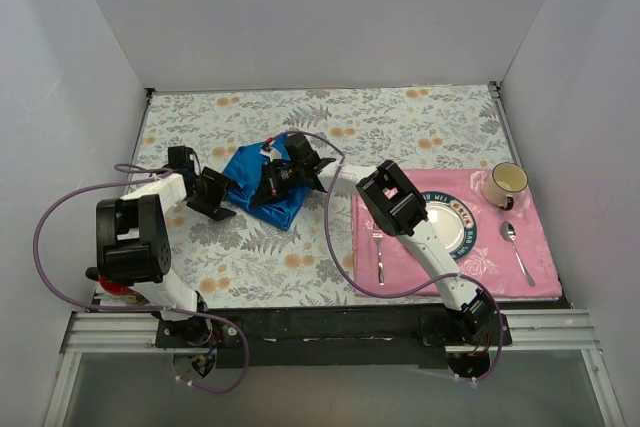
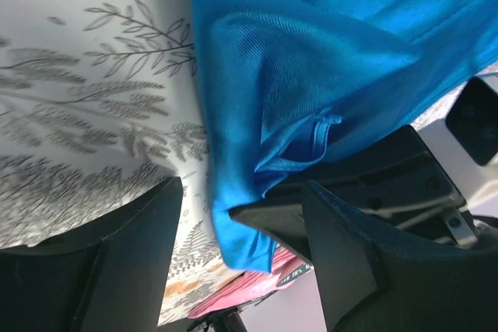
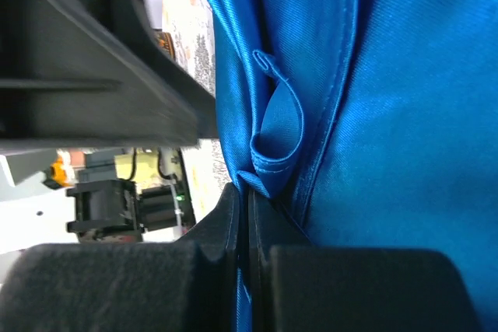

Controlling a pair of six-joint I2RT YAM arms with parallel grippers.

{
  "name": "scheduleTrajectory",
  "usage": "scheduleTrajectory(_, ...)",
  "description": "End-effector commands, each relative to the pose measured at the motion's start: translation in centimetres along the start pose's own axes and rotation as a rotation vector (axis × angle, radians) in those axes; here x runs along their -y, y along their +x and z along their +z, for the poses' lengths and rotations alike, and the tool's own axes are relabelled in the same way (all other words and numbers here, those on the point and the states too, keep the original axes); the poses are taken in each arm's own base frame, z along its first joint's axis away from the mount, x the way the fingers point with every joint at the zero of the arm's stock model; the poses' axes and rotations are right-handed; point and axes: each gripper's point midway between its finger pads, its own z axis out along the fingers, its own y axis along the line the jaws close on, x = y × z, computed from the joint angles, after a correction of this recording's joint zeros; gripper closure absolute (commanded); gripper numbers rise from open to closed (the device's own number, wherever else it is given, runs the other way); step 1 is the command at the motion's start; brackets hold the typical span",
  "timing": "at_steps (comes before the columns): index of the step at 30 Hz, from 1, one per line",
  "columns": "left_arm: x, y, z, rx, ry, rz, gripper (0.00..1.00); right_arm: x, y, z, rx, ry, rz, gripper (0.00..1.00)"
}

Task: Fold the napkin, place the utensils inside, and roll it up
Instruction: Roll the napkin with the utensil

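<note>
The blue napkin (image 1: 247, 163) lies bunched up left of the table's centre. My right gripper (image 1: 270, 187) is shut on a hemmed fold of the napkin (image 3: 373, 114), the cloth pinched between its closed fingers (image 3: 249, 196). My left gripper (image 1: 220, 197) stands open at the napkin's left side. In the left wrist view a hanging edge of the napkin (image 2: 257, 114) and the right gripper's black finger sit between the spread jaws (image 2: 240, 192). Of the utensils, a fork (image 1: 379, 252) and a spoon (image 1: 517, 247) lie on the pink mat.
The pink rose-patterned placemat (image 1: 470, 277) at the right carries a plate (image 1: 460, 232) and a cream cup (image 1: 506, 184). The right arm reaches over its left part. Floral tablecloth (image 1: 400, 127) covers the table, with white walls on three sides.
</note>
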Motion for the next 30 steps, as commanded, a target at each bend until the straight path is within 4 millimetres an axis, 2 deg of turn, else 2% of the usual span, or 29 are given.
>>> scheduleTrajectory(1, 1.5, 0.6, 1.5, -0.017, 0.008, -0.027, 0.38, 2.9, 2.7, 1.2, -0.028, 0.021, 0.186, 0.99)
scheduleTrajectory(5, 0.0, 1.3, 2.7, -0.041, -0.068, -0.05, 0.44, 2.4, 2.4, 0.9, 0.008, 0.002, 0.188, 0.99)
scheduleTrajectory(6, -0.4, 1.3, 2.7, -0.031, -0.091, -0.051, 0.48, 2.4, 2.2, 0.8, 0.018, 0.006, 0.186, 0.99)
scheduleTrajectory(9, -1.4, 0.0, 2.7, 0.063, -0.169, -0.034, 0.57, 2.4, 2.2, 0.7, 0.043, 0.015, 0.189, 0.99)
scheduleTrajectory(10, -1.8, -0.2, 2.9, 0.075, -0.195, -0.019, 0.66, 2.1, 1.9, 0.5, 0.061, 0.016, 0.185, 0.99)
scheduleTrajectory(12, -2.6, -0.6, 3.2, 0.096, -0.234, 0.003, 0.76, 2.1, 2.0, 0.5, 0.072, 0.018, 0.186, 0.99)
scheduleTrajectory(13, -3.1, -0.5, 3.4, 0.09, -0.25, 0.005, 0.83, 1.8, 1.9, 0.4, 0.078, 0.019, 0.182, 0.99)
scheduleTrajectory(15, -3.6, -0.4, 3.6, 0.09, -0.267, 0.024, 0.9, 1.6, 2.1, 0.5, 0.073, 0.022, 0.169, 0.99)
scheduleTrajectory(16, -3.8, -0.5, 3.6, 0.09, -0.272, 0.031, 0.99, 1.6, 2.3, 0.5, 0.065, 0.03, 0.16, 0.99)
scheduleTrajectory(18, -4.2, -0.2, 3.7, 0.066, -0.289, 0.054, 1.0, 1.5, 2.2, 0.5, 0.052, 0.048, 0.081, 0.99)
scheduleTrajectory(19, -4.1, -0.2, 3.6, 0.061, -0.293, 0.063, 1.0, 1.9, 2.8, 0.2, 0.024, 0.088, 0.089, 0.99)
scheduleTrajectory(20, -4.0, -0.2, 3.4, 0.061, -0.297, 0.072, 1.0, 2.0, 2.8, 0.0, 0.017, 0.115, 0.06, 0.95)
scheduleTrajectory(21, -4.3, -0.1, 3.2, 0.057, -0.312, 0.081, 1.0, 2.3, 2.6, -0.4, 0.004, 0.149, -0.042, 0.91)
scheduleTrajectory(22, -4.1, -0.2, 2.9, 0.06, -0.313, 0.087, 1.0, 1.9, 2.3, -0.8, -0.01, 0.201, -0.059, 0.82)
scheduleTrajectory(24, -4.1, 0.0, 2.5, 0.048, -0.32, 0.102, 1.0, 1.5, 1.8, -1.5, -0.027, 0.254, -0.15, 0.74)
scheduleTrajectory(25, -4.3, 0.0, 2.4, 0.046, -0.333, 0.104, 1.0, 0.5, 0.8, -1.7, -0.019, 0.272, -0.263, 0.7)
scheduleTrajectory(26, -3.8, 0.8, 2.6, 0.034, -0.335, 0.139, 1.0, 0.4, 1.4, -2.0, -0.05, 0.296, -0.267, 0.63)
scheduleTrajectory(28, -3.9, 1.5, 2.5, 0.01, -0.351, 0.142, 1.0, -0.6, 0.8, -2.2, -0.052, 0.322, -0.358, 0.56)
scheduleTrajectory(30, -3.9, 1.9, 2.5, -0.01, -0.353, 0.132, 1.0, -1.2, 1.2, -2.4, -0.073, 0.357, -0.404, 0.52)
